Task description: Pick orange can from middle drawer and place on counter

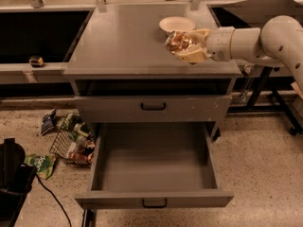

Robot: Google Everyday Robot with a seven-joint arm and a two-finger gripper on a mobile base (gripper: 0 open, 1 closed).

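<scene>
My gripper (188, 45) is shut on the orange can (178, 42), a shiny gold-orange can with brownish print. It holds the can over the right front part of the grey counter (123, 37), just in front of the round white bowl (176, 24). I cannot tell whether the can touches the counter. My white arm reaches in from the right. The middle drawer (154, 201) is pulled out far below and its tray is empty. The taller drawer front (151, 109) above it is closed.
A wire basket with litter (71, 143) lies on the floor left of the open drawer. A black object with a cable (12, 174) stands at the bottom left. Black side surfaces flank the cabinet, with a small tape measure (35, 60) on the left ledge.
</scene>
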